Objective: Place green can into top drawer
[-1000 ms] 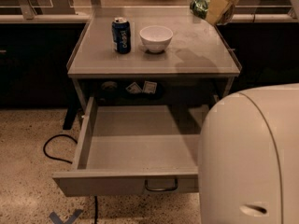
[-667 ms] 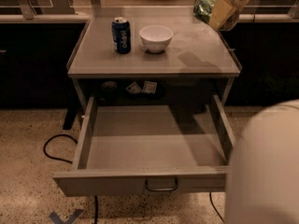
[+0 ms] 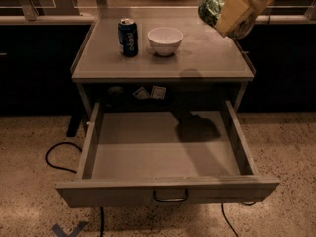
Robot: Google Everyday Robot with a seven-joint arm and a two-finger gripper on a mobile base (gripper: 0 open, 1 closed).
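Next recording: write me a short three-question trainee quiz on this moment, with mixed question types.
1. True or false: the top drawer is shut.
2. Where is the green can? A inside the drawer; B on the floor; C in the gripper, held above the table's right rear corner.
3. Fill in: in the camera view, the blue Pepsi can stands ____ of the white bowl.
Key: 1 false; 2 C; 3 left.

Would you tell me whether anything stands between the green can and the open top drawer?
Nothing visible does. The pincer holds the green can above the table at its right rear; the top drawer lies open and bare in front. The bowl and blue can stand to the left.
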